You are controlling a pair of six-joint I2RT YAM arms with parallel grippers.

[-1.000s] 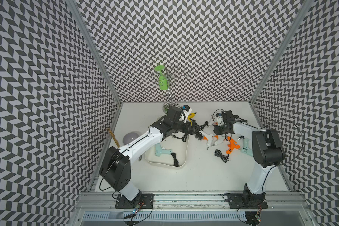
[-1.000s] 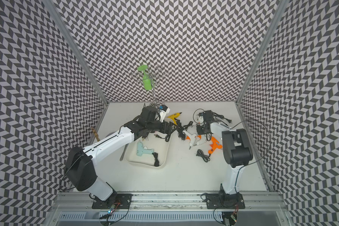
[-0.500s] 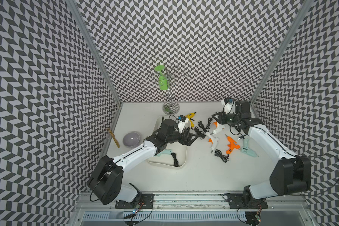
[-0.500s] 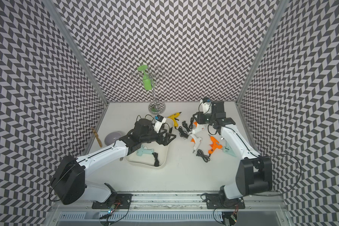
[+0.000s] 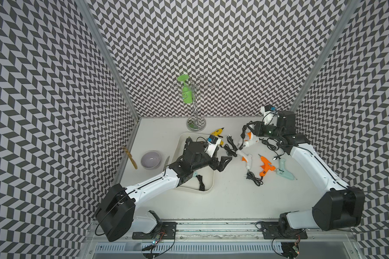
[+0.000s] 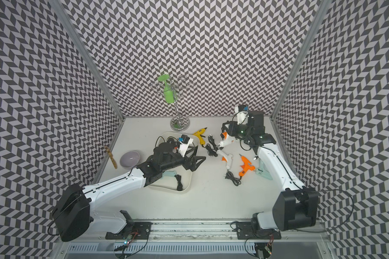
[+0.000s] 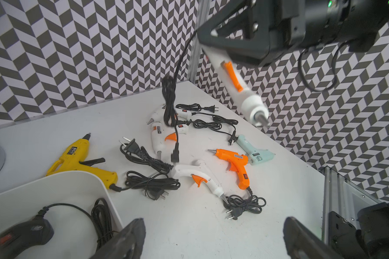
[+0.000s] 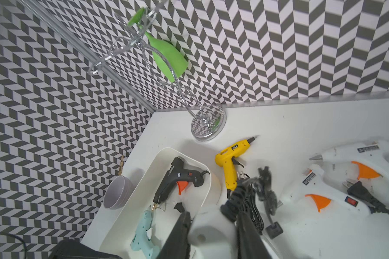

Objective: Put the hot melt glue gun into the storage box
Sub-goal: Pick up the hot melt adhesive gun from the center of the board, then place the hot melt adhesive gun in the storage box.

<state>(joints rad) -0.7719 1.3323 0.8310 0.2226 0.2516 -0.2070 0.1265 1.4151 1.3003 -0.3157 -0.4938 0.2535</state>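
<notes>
- Over the back right of the desk (image 5: pixel 234 201), in both top views, the right gripper (image 5: pixel 254 132) holds a white glue gun (image 5: pixel 248 141) aloft, jaws clamped on its handle; a second ago it was down among the pile, the arm folded.
- Beside the storage box (image 5: pixel 208 190), the left gripper (image 5: pixel 222 166) has drawn back from the far rim and spread wide, empty; a teal gun (image 5: pixel 194 174) shows under its arm; by the look of it, one delivery is done and the next is airborne, well apart from the box.
- From the left wrist, the lifted gun (image 7: pixel 238 85) slopes nozzle-down; its black cord (image 7: pixel 170 101) dangles above the yellow gun (image 7: pixel 76 157), the orange gun (image 7: pixel 236 163) and others yet to be cleared.
- From the right wrist, a black gun (image 8: pixel 180 177) and the teal one (image 8: pixel 144 231) lie inside the box (image 8: pixel 212 186).
- Around them, the desk is plain white and lightly scuffed; black-and-white chevron walls (image 6: pixel 211 44) close three sides; a wire rack (image 6: pixel 179 112) with a green goblet (image 6: pixel 168 95) stands at the back, and a lilac bowl (image 6: pixel 130 159) sits beside the box.
</notes>
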